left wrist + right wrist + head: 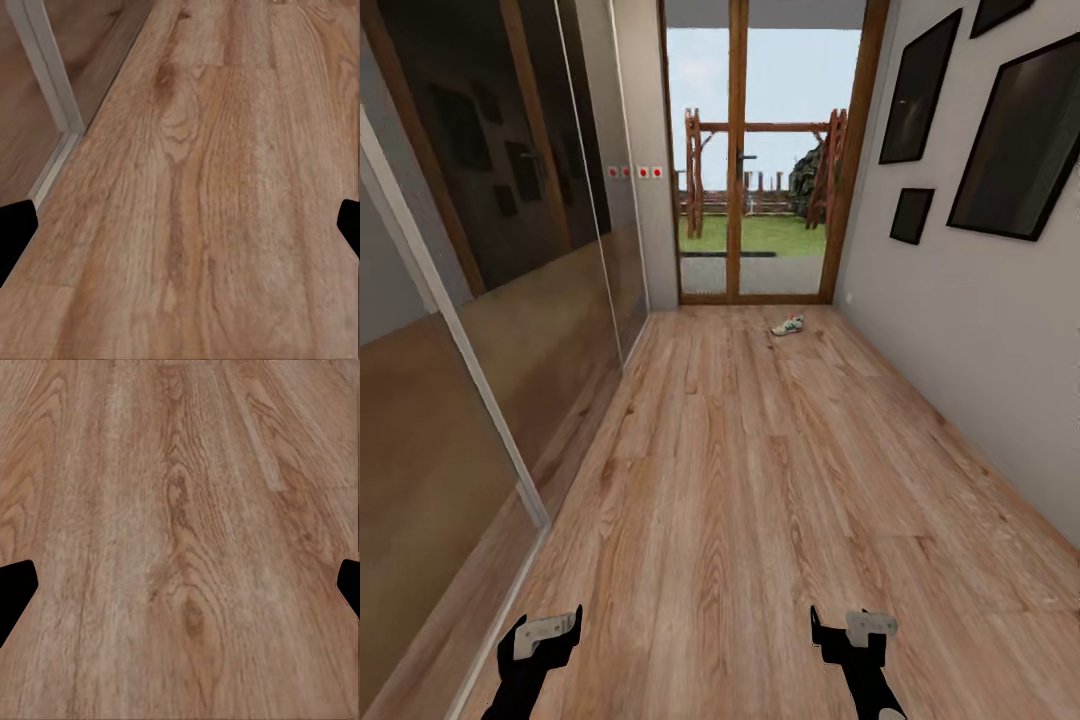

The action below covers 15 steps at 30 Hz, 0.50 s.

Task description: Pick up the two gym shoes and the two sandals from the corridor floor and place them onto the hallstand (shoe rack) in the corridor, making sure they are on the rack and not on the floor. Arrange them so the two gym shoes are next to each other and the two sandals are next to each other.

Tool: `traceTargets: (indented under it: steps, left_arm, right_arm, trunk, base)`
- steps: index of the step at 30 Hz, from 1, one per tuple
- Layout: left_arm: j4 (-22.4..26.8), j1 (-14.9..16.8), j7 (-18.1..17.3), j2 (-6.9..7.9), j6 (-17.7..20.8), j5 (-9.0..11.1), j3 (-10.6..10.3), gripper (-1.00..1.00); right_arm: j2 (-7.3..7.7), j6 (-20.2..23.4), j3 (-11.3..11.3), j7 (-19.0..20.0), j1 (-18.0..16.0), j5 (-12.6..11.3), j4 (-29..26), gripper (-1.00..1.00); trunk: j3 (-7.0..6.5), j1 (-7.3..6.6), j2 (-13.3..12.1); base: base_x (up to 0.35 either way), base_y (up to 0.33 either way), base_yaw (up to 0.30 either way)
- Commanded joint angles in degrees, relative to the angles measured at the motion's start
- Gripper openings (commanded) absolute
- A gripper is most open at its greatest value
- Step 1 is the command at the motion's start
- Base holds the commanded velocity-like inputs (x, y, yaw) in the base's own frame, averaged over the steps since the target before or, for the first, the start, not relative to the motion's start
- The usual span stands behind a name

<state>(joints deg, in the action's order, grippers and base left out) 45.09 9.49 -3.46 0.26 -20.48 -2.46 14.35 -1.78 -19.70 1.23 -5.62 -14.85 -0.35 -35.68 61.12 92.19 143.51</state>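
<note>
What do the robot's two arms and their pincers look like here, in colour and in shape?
In the head view both arms are black and slim. The left pincer and the right pincer each have short black pointed fingers, with a light grey, plate-like housing set on the wrist behind them. No cables or markings can be seen. In the wrist views the fingertips show as plain flat black wedges at the picture's edges.
</note>
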Motion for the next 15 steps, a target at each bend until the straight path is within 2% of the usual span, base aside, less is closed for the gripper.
traceTargets:
  steps: [1,8,15]
  left_arm:
    - [0.0,0.0,0.0,0.00,0.0,0.0,0.0,1.00]
    - [0.0,0.0,0.0,0.00,-0.1,0.0,0.0,1.00]
    - [0.0,0.0,0.0,0.00,-0.1,-0.1,0.0,1.00]
  right_arm:
    - [0.00,0.0,0.0,0.0,0.0,0.0,0.0,1.00]
    - [0.01,0.0,0.0,0.0,0.0,0.0,0.0,1.00]
    - [0.02,0.0,0.0,0.0,0.0,0.0,0.0,1.00]
  trunk:
    - [0.00,0.00,0.0]
    - [0.00,0.00,0.0]
    - [0.00,0.00,0.0]
  base:
    - [0.288,-0.001,-0.169]
    - [0.239,0.000,-0.217]
    - [0.104,0.000,-0.261]
